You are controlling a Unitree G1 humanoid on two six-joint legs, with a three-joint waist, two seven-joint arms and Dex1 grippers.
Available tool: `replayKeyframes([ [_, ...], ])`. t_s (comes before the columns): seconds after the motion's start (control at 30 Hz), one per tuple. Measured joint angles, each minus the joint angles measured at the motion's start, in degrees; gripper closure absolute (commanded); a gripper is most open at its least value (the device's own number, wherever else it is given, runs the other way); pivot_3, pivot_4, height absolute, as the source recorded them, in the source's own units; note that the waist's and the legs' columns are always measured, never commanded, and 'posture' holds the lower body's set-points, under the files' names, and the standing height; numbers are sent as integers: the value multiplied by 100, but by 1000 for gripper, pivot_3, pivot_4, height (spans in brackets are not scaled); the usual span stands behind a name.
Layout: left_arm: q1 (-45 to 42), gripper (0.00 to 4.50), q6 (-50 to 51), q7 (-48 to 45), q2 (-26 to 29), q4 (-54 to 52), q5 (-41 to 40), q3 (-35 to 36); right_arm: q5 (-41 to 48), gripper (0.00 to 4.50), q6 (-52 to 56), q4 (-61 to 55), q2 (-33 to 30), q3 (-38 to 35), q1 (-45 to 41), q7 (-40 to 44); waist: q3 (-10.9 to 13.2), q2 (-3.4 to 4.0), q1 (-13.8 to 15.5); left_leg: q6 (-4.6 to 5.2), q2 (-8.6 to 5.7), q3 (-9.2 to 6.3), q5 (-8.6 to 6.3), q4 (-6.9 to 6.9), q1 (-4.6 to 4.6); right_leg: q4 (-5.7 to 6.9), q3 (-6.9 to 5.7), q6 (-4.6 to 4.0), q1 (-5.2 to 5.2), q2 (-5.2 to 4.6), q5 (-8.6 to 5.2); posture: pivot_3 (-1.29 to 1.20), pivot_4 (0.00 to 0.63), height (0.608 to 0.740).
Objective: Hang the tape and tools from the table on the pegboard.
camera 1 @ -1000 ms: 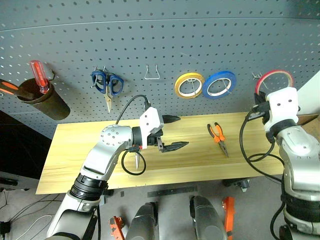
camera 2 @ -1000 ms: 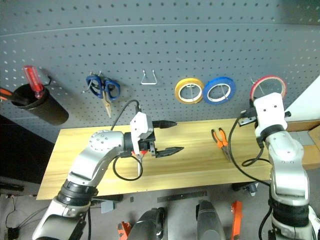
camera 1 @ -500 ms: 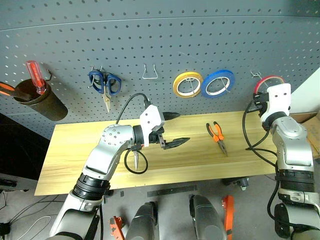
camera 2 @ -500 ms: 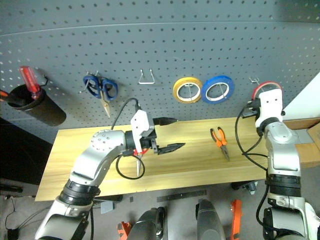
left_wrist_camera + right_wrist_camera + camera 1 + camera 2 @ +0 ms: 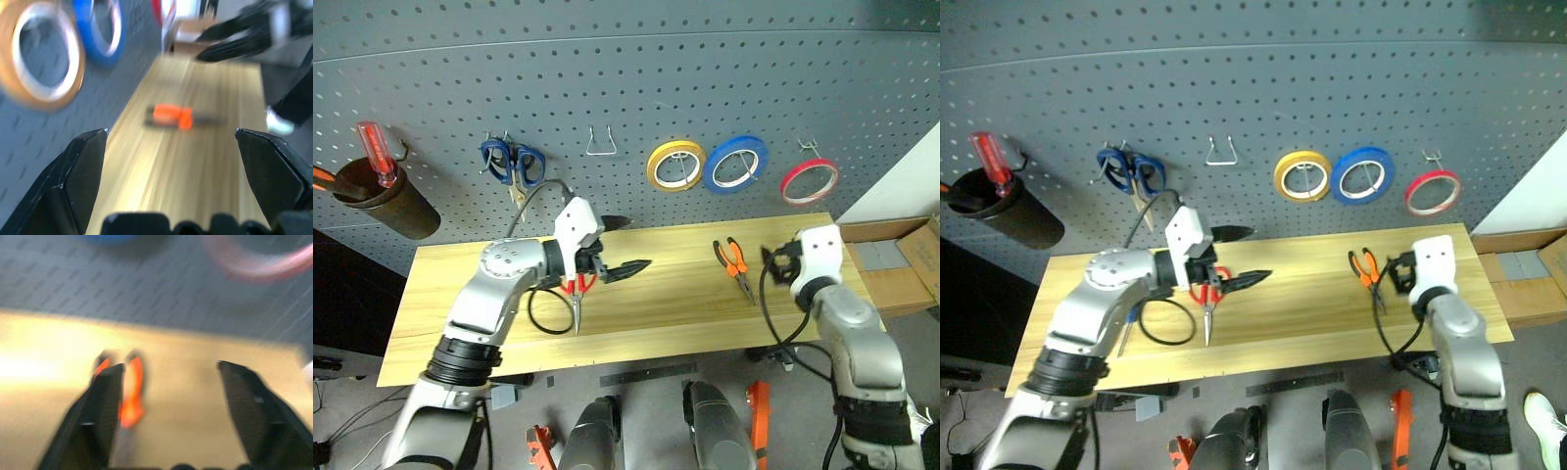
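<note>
The left gripper [image 5: 625,245] hangs above the bench [image 5: 685,313] with jaws spread wide and empty, the red-handled scissors [image 5: 1205,302] lying just beneath. The right gripper [image 5: 171,396] also has its jaws apart, holding nothing, near the pliers [image 5: 734,265]. The red tape [image 5: 808,182] hangs on the pegboard [image 5: 607,78].

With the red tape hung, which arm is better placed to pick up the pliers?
Right. The right gripper is open, empty and just beside the pliers on the table. The left gripper is open too, but over the red scissors, farther away.
</note>
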Motion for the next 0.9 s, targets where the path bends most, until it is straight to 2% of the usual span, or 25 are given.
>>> replayKeyframes([
  [0.1, 16, 0, -313, -136, 226, 423, 240, -18, -16, 353, 751, 11, 237, 481, -192, -120, 0, 0, 5, -2, -2, -1, 1, 1, -1, -1, -1, 0, -1, 0, 5, -193, 268, 740],
  [0.23, 17, 0, -449, -265, 260, 543, 326, -30, -73, 353, 950, 688, 359, 660, -719, -299, 1, -1, 31, -2, -5, 0, 1, 2, -7, -11, -3, 1, -1, -2, 6, -183, 269, 740],
  [0.43, 48, 0, -495, -387, 277, 490, 339, -65, -202, 353, 226, 2602, 390, 605, -1604, -573, 0, -1, 13, -4, -2, 6, 2, -4, -9, -13, -3, 1, -9, -1, 6, -160, 266, 740],
  [0.7, 217, 0, -408, -388, 274, 255, 343, -99, -388, 353, -895, 4870, 137, 588, -2629, -492, 0, -2, 6, -3, -1, 17, 2, -2, -6, -8, 2, 1, -10, -1, 7, -145, 263, 740],
  [0.9, 254, 0, -380, -342, 274, 222, 346, -104, -403, 353, -1304, 6026, 121, 578, -3041, -312, 0, -2, 5, -6, -1, 20, 3, 0, -6, -8, 5, 1, -9, -1, 7, -143, 259, 740],
])
